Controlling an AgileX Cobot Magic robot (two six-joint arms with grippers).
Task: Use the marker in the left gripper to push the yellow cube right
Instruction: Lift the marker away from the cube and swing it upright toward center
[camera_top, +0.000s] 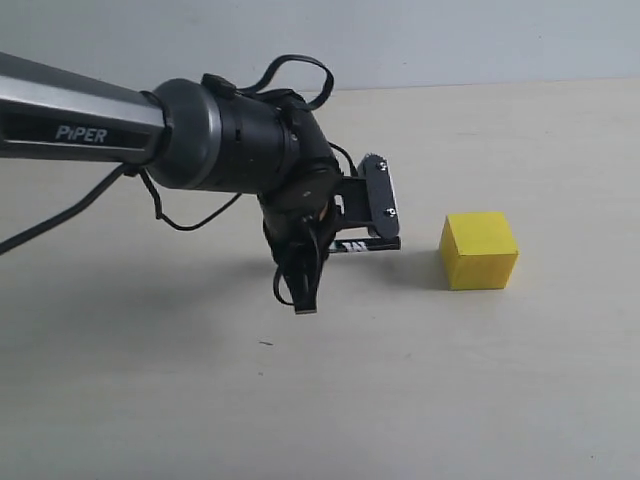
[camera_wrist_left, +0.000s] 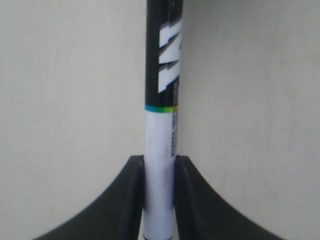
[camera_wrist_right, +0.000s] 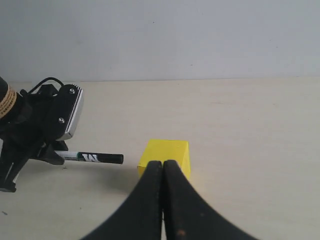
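Observation:
The yellow cube (camera_top: 478, 250) rests on the beige table (camera_top: 500, 400), right of centre. My left gripper (camera_top: 330, 243) is shut on the marker (camera_top: 368, 245), which lies level and points its black cap at the cube, a short gap away. In the left wrist view the fingers (camera_wrist_left: 132, 192) clamp the white barrel of the marker (camera_wrist_left: 161, 135); the cube is out of that view. In the right wrist view my right gripper (camera_wrist_right: 163, 164) is shut and empty, well back from the cube (camera_wrist_right: 167, 150), with the marker (camera_wrist_right: 95, 158) and left gripper (camera_wrist_right: 47, 150) beside it.
The left arm with its grey "PiPER" tube (camera_top: 70, 125) and loose black cables (camera_top: 190, 215) reaches in from the left. A pale wall (camera_top: 400, 40) closes the far edge of the table. Bare tabletop lies right of the cube.

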